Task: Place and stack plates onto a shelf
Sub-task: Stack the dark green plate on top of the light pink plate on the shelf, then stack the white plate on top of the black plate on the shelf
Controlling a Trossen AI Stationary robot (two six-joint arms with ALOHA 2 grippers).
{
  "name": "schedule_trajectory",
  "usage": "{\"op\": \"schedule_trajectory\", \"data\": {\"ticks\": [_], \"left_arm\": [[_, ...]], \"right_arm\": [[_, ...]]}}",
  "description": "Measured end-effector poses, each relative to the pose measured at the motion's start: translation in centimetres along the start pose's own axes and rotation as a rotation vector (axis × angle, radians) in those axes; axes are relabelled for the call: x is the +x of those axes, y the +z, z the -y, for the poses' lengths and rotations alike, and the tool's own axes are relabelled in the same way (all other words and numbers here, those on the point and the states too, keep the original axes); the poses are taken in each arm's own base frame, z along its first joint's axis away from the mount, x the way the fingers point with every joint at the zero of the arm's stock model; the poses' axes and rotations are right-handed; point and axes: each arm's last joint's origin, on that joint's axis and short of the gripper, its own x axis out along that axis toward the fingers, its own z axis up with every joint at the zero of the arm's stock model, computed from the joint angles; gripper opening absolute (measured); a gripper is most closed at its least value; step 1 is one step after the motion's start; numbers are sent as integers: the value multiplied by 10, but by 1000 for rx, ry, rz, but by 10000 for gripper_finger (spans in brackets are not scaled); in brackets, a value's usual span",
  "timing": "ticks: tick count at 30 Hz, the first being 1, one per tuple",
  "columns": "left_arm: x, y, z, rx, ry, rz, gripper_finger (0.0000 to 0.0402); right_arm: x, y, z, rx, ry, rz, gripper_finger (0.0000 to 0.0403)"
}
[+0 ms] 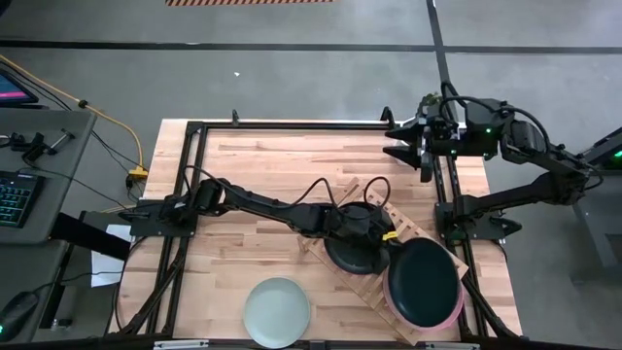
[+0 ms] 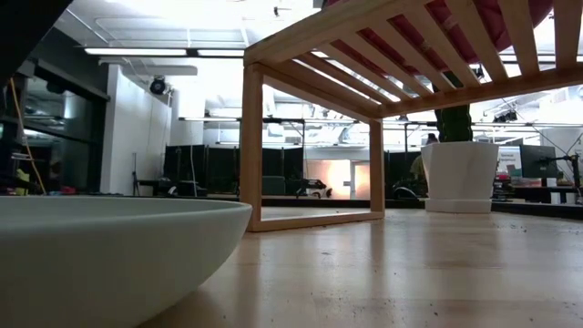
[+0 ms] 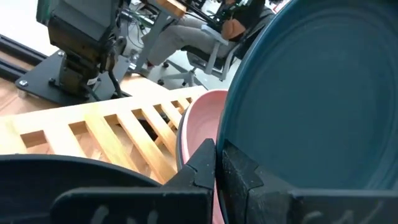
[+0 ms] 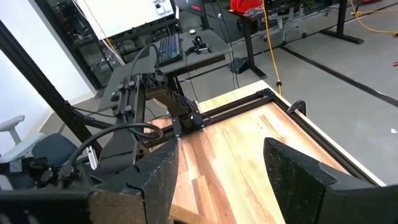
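The slatted wooden shelf (image 1: 367,292) lies askew at the table's near right. A black plate (image 1: 352,251) sits on its left half. On its right half the dark teal plate (image 1: 425,282) is held over a pink plate (image 1: 393,295). My left gripper (image 1: 387,236) is at the teal plate's far-left rim, shut on it. The pale mint plate (image 1: 277,311) rests on the tabletop near the near edge. My right gripper (image 1: 400,141) hangs open over the far right corner. My left gripper (image 3: 216,165) pinches the dark teal plate's rim (image 3: 227,134), one finger on the inner face and one outside. It comes from the table's left, slanting down. The plate (image 3: 311,93) is held over the pink plate (image 3: 198,124); whether it rests fully there is hidden.
The shelf's slats (image 3: 112,130) stand raised on legs (image 2: 250,146) above the tabletop. The mint plate (image 2: 91,246) sits just left of the shelf's near end. Black frame rails (image 1: 185,185) run along the table's left, far and right sides. Bare wood lies at the far centre.
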Motion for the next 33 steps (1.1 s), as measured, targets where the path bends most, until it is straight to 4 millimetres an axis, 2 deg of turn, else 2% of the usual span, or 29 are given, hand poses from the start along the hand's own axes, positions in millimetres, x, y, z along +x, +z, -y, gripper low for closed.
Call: {"op": "schedule_trajectory", "data": {"ticks": [15,20,23,27,30,33], "left_arm": [[0,-3,1,11,-61,-61,66],[-3,5,-3,8,-76,-56,81],[-11,18,-9,12,-87,-80,89],[-41,49,-19,75,-25,-150,96],[-76,75,-19,179,93,-183,97],[-114,93,-10,286,231,-155,97]], "right_arm": [[0,-2,1,-6,-7,-24,218],[0,-2,1,-6,-6,-24,218],[0,-2,1,-6,-2,-25,218],[-4,-2,0,-20,1,-21,218],[-11,-1,0,-32,6,-1,218],[-18,-1,0,-33,9,10,218]]}}
